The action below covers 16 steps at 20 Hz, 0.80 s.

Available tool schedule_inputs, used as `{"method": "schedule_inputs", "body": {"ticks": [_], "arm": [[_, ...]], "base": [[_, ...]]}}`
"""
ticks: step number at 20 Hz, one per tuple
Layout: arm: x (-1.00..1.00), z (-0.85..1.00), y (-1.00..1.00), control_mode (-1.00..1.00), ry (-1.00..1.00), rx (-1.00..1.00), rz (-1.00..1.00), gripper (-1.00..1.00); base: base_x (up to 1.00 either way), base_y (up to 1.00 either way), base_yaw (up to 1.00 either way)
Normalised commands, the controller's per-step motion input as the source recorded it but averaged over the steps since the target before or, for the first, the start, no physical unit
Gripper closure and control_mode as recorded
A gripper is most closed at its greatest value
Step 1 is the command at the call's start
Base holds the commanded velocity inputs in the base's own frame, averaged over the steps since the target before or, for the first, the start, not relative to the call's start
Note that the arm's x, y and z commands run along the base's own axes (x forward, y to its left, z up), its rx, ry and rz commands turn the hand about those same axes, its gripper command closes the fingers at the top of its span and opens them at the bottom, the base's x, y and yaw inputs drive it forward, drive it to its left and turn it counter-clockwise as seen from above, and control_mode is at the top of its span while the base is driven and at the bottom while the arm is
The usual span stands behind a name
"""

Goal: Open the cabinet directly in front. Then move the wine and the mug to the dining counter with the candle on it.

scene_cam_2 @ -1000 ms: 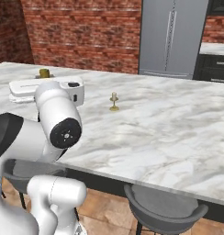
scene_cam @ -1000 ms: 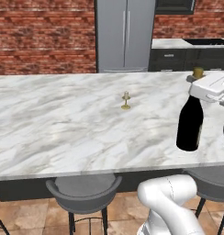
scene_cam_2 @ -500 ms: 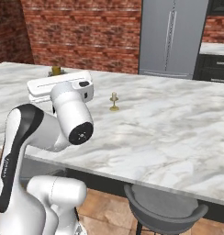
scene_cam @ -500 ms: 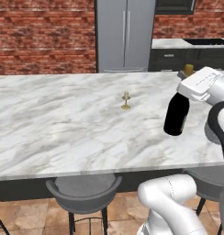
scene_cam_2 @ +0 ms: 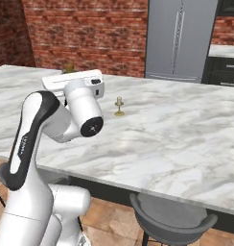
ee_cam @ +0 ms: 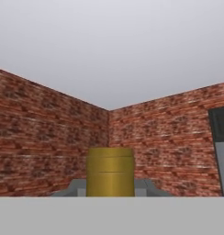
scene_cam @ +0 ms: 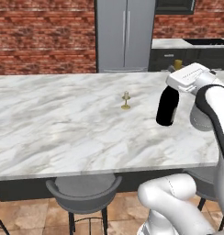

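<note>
The wine (scene_cam: 168,106), a near-black bottle, hangs upright by its neck from my gripper (scene_cam: 176,80) over the right part of the dining counter (scene_cam: 63,124). Its gold cap (ee_cam: 110,172) sits between my fingers (ee_cam: 76,188), which are shut on the neck. The cap (scene_cam_2: 69,68) also pokes up behind my white hand (scene_cam_2: 73,82). I cannot tell whether the bottle's base touches the marble. The small gold candle (scene_cam: 126,101) stands mid-counter, left of the bottle, also seen as the candle (scene_cam_2: 119,106). The cabinet and the mug are out of view.
A grey steel refrigerator (scene_cam: 125,34) stands against the brick wall beyond the counter, with a dark kitchen counter (scene_cam: 192,50) to its right. Round grey stools (scene_cam: 84,190) (scene_cam_2: 171,218) sit under the near edge. My own arm (scene_cam_2: 37,129) blocks the counter's left part in the right base view.
My arm has carried the wine leftward and farther in over the counter, closer to the candle. The grip is unchanged, and the candle and the base have stayed put.
</note>
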Motion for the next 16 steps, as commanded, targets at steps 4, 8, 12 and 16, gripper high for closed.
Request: {"method": "schedule_inputs", "body": {"ticks": [4, 8, 12, 16], "arm": [[0.47, -0.14, -0.35, -1.0, 0.01, 0.0, 0.0, 1.0], [0.57, -0.26, -0.24, -1.0, 0.0, 0.0, 0.0, 1.0], [0.56, -0.24, -0.02, -1.0, 0.0, 0.0, 0.0, 1.0], [0.55, -0.3, 0.0, -1.0, 0.0, 0.0, 0.0, 1.0]], "base": [[0.0, 0.0, 0.0], [0.0, 0.0, 0.0], [0.0, 0.0, 0.0], [0.0, 0.0, 0.0]]}}
